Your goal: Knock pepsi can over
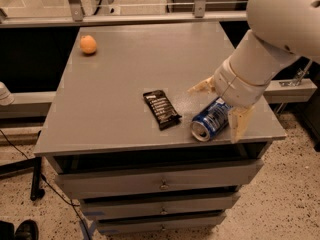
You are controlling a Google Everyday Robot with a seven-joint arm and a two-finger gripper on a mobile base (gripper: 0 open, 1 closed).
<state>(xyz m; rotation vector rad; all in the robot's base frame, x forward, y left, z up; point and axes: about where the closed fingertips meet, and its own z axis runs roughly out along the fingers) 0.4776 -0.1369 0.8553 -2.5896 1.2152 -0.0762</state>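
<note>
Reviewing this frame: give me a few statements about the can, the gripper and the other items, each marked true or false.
1. The can lies on its side on the table. True.
2. The gripper hovers over the orange. False: it is at the can, near the table's front edge.
3. The bar lies flat between the orange and the can. True.
4. The gripper is shut. False: its fingers are spread, one on each side of the can.
5. The orange sits in a drawer. False: it is on the table, at the far corner.
</note>
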